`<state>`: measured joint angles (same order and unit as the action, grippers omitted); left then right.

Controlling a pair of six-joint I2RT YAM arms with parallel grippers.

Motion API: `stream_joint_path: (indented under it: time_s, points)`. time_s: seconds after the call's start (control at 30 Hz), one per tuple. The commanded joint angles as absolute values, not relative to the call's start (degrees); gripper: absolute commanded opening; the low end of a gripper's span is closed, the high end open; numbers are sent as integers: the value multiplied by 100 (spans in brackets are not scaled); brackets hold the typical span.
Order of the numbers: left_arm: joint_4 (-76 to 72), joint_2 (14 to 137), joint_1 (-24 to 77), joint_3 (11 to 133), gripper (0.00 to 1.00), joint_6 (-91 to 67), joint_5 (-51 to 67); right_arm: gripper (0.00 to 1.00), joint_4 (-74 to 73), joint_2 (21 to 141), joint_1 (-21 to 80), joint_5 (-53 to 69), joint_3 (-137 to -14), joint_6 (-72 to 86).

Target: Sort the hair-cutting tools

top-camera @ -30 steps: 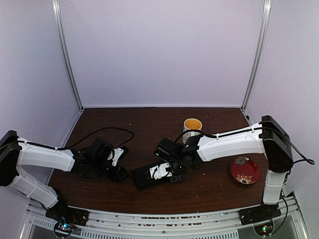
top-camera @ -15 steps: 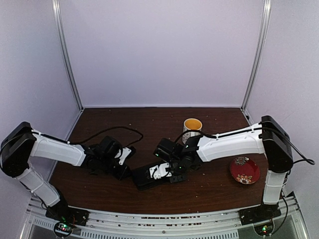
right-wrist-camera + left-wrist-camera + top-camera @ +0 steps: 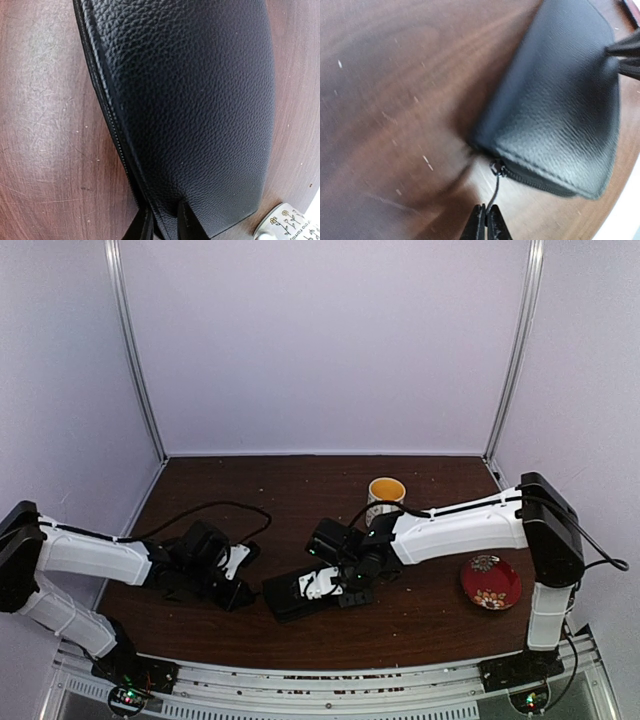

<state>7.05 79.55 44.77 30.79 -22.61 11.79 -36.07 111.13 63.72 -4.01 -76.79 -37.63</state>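
Overhead view: brown table (image 3: 300,490), with a black case (image 3: 285,598) lying near its front edge between the two arms. The left gripper (image 3: 245,592) sat low at the case's left end and the right gripper (image 3: 358,592) at its right end, an arrangement that read as one arm bracing the case while the other worked the fastening. A white patterned mug (image 3: 386,492) stood behind the case and a red floral plate (image 3: 490,582) well apart to the right, neither touched. Left wrist view: the jaws were pressed together on the thin zipper pull (image 3: 495,192), which ran taut from the case's near corner, a hold that suited drawing the zip along. The zip appeared fully done up, though motion blur at that corner left this uncertain. Right wrist view: the two fingers (image 3: 187,220) straddled the case's near end, jaws part open around its leather edge, probably to keep it from sliding under the other arm's pull. The hair-cutting tools showed in no view. By judgement they lay inside the zipped case, so sorting had not begun and opening the case was the step in hand.
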Motion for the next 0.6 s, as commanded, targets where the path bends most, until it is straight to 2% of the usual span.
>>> stream_joint_path:
  time_s: [0.0,0.3,0.43,0.57]
  points:
    - [755,7588,4561,2849,0,-2557,1846,15,-4049,11753,6320,-558,-7595,-3499]
    - [-426,8267,4960,3165,0,-2648,3209,14,-4081,11806,6344,-414,-7722,-3197]
    - [-583,8418,4979,3281,0,-2729,3068,15,-4088,11688,6343,-387,-7620,-3143]
    - [190,8333,4966,3457,0,-2539,2356,18,-4166,11333,6346,-343,-7461,-3162]
